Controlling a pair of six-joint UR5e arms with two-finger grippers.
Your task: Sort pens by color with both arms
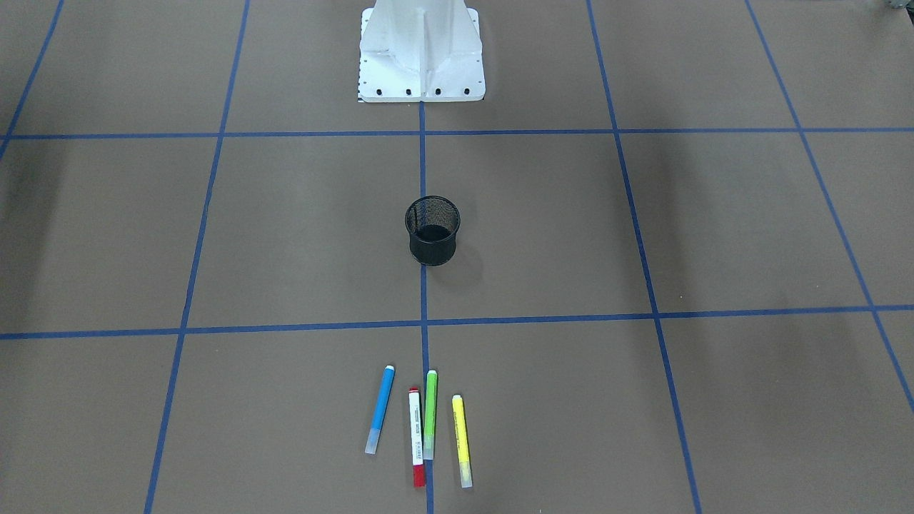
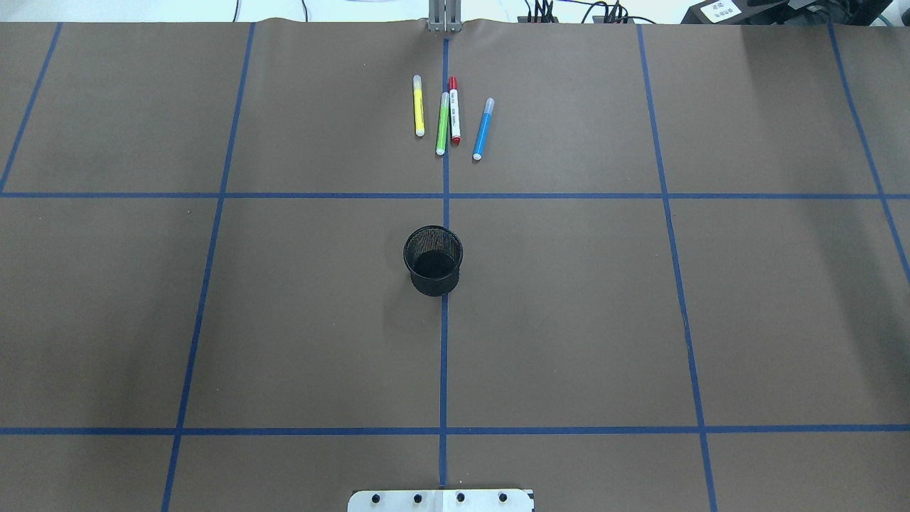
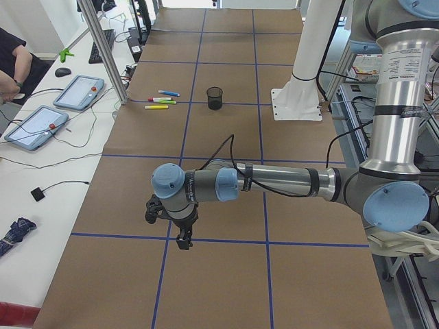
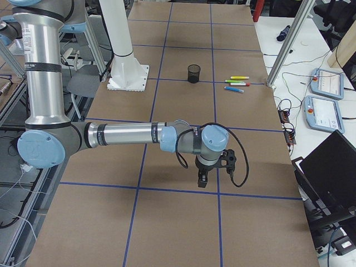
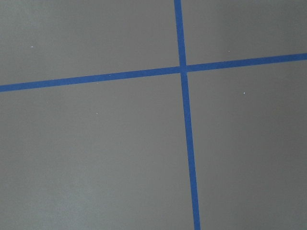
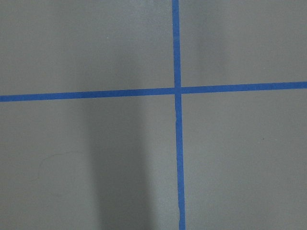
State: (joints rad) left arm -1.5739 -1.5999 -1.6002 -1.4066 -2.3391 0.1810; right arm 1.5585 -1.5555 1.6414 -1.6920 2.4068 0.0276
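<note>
red-ended white pen w/ barrel print, too small to read.

The surface is covered in matt brown paper with smooth blue tape lines. The cup is black wire mesh; the 4 pens look like glossy plastic.

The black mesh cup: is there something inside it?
Nothing shows inside the mesh cup: from overhead only its dark bottom is seen. The yellow pen, green pen, red-ended pen and blue pen lie on the table beyond it. Its near inner wall is hidden.
</note>
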